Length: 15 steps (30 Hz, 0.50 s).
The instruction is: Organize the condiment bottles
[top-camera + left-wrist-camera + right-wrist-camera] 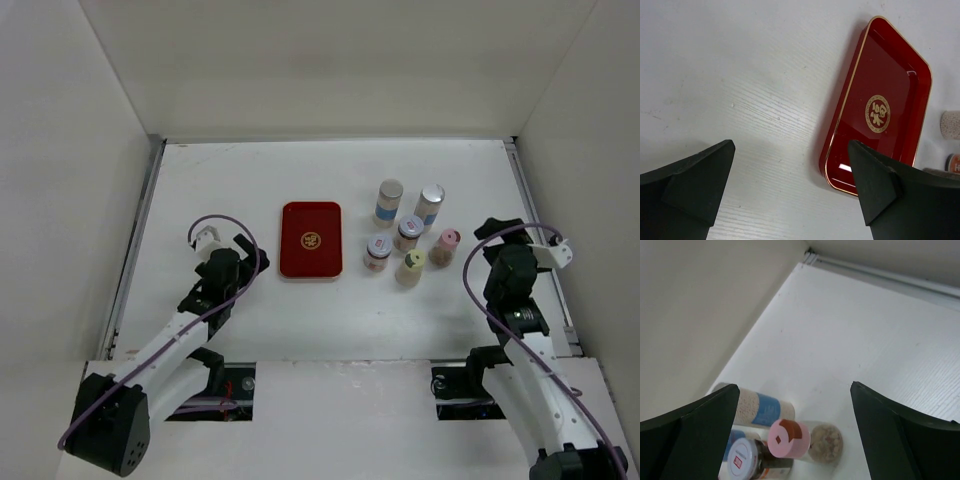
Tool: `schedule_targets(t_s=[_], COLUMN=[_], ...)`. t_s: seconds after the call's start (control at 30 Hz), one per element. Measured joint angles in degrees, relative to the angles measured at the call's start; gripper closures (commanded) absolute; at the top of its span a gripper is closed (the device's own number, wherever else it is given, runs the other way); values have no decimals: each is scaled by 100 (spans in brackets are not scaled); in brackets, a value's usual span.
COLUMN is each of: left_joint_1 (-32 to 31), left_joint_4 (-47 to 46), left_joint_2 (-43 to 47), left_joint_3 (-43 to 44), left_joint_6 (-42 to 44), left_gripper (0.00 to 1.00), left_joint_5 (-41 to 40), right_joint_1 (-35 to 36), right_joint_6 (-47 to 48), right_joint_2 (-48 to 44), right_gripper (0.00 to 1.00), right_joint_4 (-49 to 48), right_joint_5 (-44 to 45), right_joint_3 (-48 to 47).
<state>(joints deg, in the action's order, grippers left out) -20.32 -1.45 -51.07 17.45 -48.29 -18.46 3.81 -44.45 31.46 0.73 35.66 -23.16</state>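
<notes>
Six condiment bottles stand in a cluster right of centre: two tall silver-capped, blue-banded ones (pixel 388 201) (pixel 430 206), two short red-labelled jars (pixel 378 251) (pixel 408 232), a yellow-capped one (pixel 411 266) and a pink-capped one (pixel 445 246). My right gripper (pixel 497 252) is open and empty, just right of the pink-capped bottle (pixel 790 438); a blue-banded bottle (pixel 757 407) and a red-labelled jar (pixel 747 460) show beside it. My left gripper (pixel 232 262) is open and empty, left of the tray.
A flat red tray (pixel 310 239) with a gold emblem lies left of the bottles; it also shows in the left wrist view (pixel 880 107). White walls enclose the table on three sides, with a metal rail (pixel 135 240) along the left edge.
</notes>
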Motion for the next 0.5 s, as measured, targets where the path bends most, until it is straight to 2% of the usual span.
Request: schedule_targets(t_s=[0.33,0.37,0.4,0.43,0.47,0.5], left_joint_1=[-7,-7,-7,-4,2,4], left_joint_4=[-345,-407,-463,-535,-581,-649], left_joint_2=[295,284,269,249,234,225], left_joint_3=[-48,-85,-122,-166,-199,-243], left_joint_6=[35,37,37,37,37,35], left_gripper=[0,0,0,0,0,0], left_joint_5=[-9,-11,-13,-13,-11,-13], right_joint_1=[297,361,444,511,577,636], right_joint_6=[267,297,365,450,516,566], right_joint_2=[302,304,317,354,424,514], right_gripper=[0,7,32,51,67,78], right_joint_4=[-120,-192,-293,-400,-538,-636], right_joint_5=[-605,-741,-925,-1095,-1298,-1486], right_joint_3=[-155,-155,-155,-155,-166,-197])
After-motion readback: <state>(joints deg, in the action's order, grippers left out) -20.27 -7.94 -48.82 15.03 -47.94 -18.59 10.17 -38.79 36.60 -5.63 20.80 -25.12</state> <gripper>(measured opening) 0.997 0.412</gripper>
